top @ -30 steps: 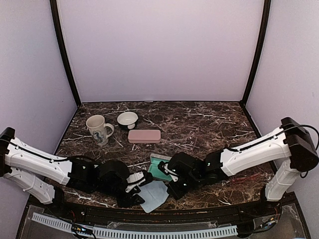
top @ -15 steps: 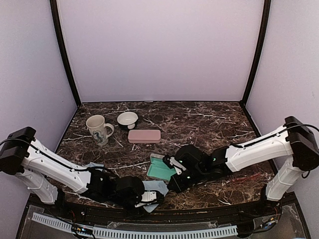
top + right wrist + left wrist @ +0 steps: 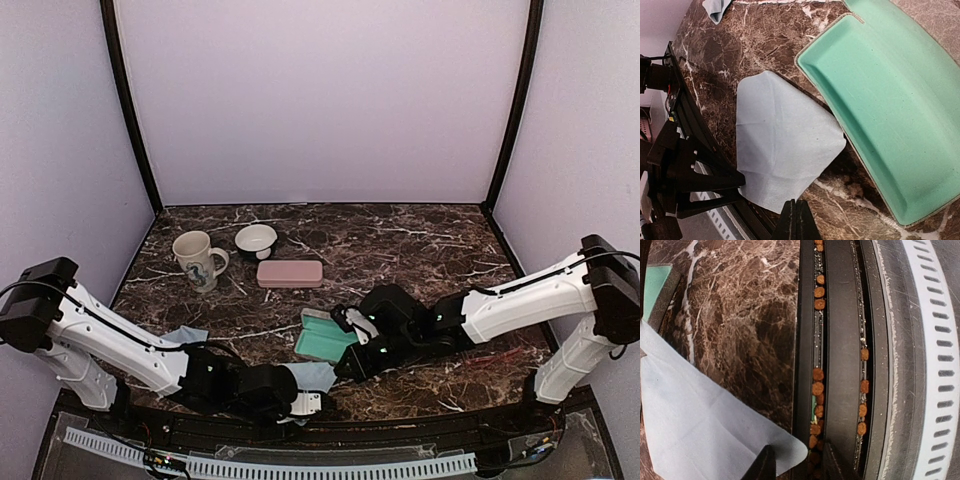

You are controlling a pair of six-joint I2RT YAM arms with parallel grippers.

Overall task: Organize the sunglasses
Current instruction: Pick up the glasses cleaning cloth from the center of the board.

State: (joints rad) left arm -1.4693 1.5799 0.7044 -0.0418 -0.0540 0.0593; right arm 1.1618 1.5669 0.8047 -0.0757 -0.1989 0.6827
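Observation:
Of the sunglasses (image 3: 487, 357) only a thin red strip of frame shows, under my right forearm. An open case with green lining (image 3: 322, 338) (image 3: 890, 100) lies at the table's centre front. A light-blue cloth (image 3: 318, 374) (image 3: 785, 145) (image 3: 695, 425) lies flat just near of it. My left gripper (image 3: 300, 402) (image 3: 797, 462) sits at the table's near edge, jaws apart, with the cloth's corner between them. My right gripper (image 3: 348, 368) (image 3: 796, 210) is shut and empty, its tip at the cloth's right edge.
A pink case (image 3: 290, 273) lies shut behind the open one. A mug (image 3: 197, 258) and a bowl (image 3: 256, 240) stand at the back left. A second blue cloth (image 3: 185, 335) lies front left. A black rail (image 3: 840, 340) runs along the near edge.
My left arm has swung low along the near edge, bringing its gripper right to the cloth's corner with the jaws narrowing. The right gripper has drawn back slightly.

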